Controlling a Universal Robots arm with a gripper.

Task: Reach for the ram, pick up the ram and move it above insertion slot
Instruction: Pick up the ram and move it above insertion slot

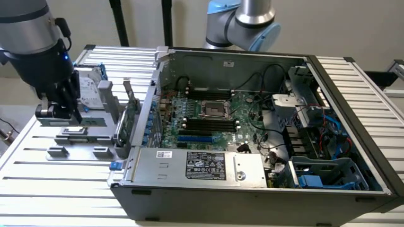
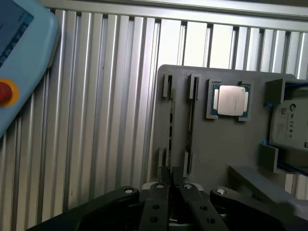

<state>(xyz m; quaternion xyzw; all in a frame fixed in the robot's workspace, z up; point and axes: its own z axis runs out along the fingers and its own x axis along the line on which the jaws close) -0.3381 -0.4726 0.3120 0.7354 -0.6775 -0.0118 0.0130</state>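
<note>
Item: ram [image 2: 172,122], held in the gripper, above the grey tray [image 2: 226,154]. Gripper [image 2: 171,174]: nearly closed, in line with ram; ram held. Handling: keep hold of thin edge, move above insertion slot, avoid slot walls.

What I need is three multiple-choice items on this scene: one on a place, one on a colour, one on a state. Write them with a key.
1. The gripper hangs over:
A) the grey fixture
B) the power supply
C) the hard drive

2. The pendant has a button that is:
A) green
B) red
C) yellow

3. The computer case is:
A) closed
B) upside down
C) open

Key:
1 A: the gripper stands above the grey fixture on the exterior view's left, outside the case.
2 B: the button at the pendant's edge is red.
3 C: the motherboard lies bare inside.
</note>
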